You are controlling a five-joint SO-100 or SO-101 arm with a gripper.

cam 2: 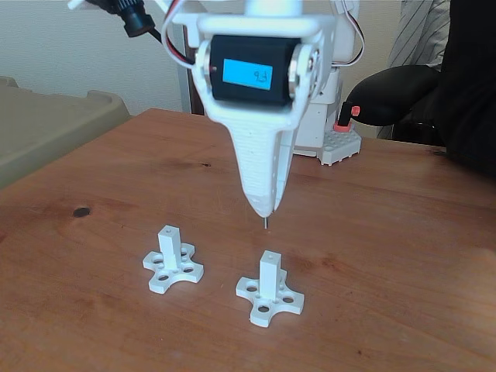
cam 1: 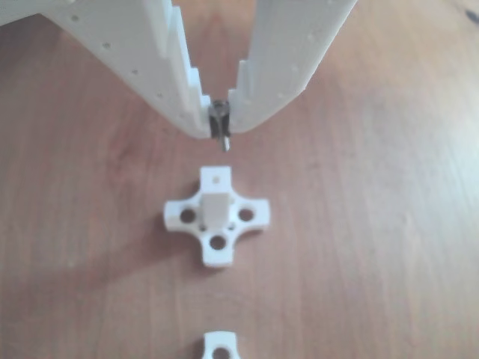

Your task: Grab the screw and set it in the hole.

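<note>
My white gripper [cam 1: 219,129] hangs shut on the screw [cam 1: 221,134], a thin grey metal pin that points down from between the fingertips. In the fixed view the gripper [cam 2: 265,209] tapers to a point, and the screw's tip [cam 2: 266,224] shows just below it. A white post on a cross-shaped base [cam 2: 269,288] stands on the table slightly nearer the camera than the screw tip. The hole [cam 2: 270,255] is a tiny dark dot in that post's top face. In the other view the same post [cam 1: 217,213] sits below the gripper, and I can make out its hole there.
A second white post on a cross base [cam 2: 172,263] stands to the left; its edge shows at the bottom of the other view [cam 1: 221,348]. The arm's white base and a studded block [cam 2: 339,146] are behind. A beige bin [cam 2: 46,124] is at left, a black armrest [cam 2: 387,93] at right.
</note>
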